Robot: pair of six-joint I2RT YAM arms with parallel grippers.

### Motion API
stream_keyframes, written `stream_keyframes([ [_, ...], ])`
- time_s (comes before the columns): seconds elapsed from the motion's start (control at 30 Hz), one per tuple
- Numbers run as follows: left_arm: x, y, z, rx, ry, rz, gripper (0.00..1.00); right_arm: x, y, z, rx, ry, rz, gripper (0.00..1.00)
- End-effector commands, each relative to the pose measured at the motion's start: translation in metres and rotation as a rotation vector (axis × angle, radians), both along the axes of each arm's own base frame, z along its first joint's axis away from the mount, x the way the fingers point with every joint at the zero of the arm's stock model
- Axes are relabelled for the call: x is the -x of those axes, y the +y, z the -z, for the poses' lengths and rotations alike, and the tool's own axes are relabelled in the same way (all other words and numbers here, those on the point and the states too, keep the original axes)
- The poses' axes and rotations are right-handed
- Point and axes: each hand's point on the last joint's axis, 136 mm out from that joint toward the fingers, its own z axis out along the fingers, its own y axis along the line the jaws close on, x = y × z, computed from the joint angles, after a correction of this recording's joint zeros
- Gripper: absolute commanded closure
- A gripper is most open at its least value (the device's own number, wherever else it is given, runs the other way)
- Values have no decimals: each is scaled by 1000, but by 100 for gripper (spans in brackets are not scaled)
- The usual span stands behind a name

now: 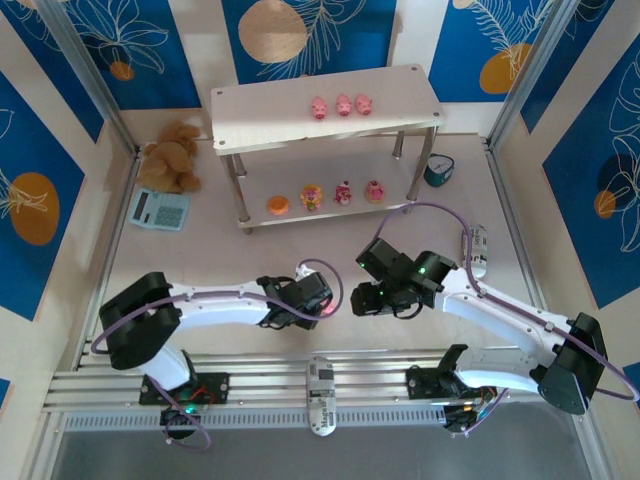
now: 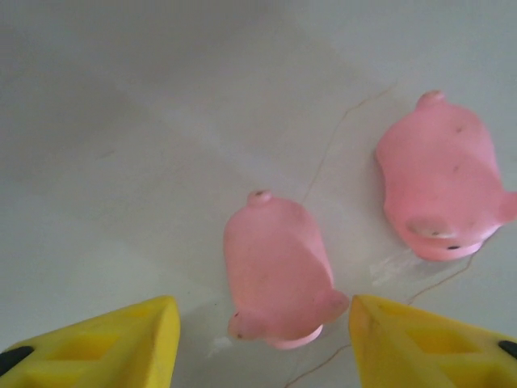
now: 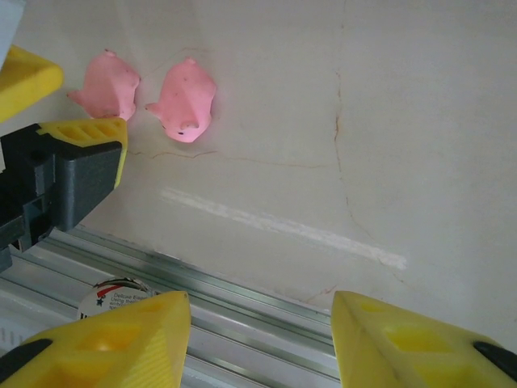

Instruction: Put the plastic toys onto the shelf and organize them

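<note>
At the lower centre of the left wrist view, a small pink plastic piglet point(image 2: 279, 271) lies on the pale counter point(image 2: 121, 121) between the yellow tips of the left claw point(image 2: 260, 311), which stands wide. A 2nd pink piglet point(image 2: 440, 174) lies at the right. The right claw point(image 3: 258, 307) gapes wide, holding nothing. In the top view, 3 piglets point(image 1: 342, 105) sit on the upper board of the beige 2-tier shelf point(image 1: 260, 110).

You have a brown teddy bear point(image 1: 172, 155) at far left, teal calculator point(image 1: 160, 209) just nearer, small dark teal object point(image 1: 438, 171) far right.
</note>
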Motion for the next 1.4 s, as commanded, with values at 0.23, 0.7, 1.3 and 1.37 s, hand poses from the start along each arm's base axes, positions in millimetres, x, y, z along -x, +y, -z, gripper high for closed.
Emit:
stream_keyframes([
  [0.23, -7, -7, 9, 9, 41, 10, 47, 0, -3, 6, -33, 28, 0, 49],
  [0.7, -30, 0, -33, 20, -34, 23, 79, -9, -6, 8, -42, 25, 11, 49],
  [1.3, -182, 11, -401, 173, -701, 80, 75, -76, 11, -33, -130, -103, -38, 49],
  [1.37, -196, 10, -415, 173, -729, 68, 75, -77, 11, -34, -135, -108, -40, 49],
])
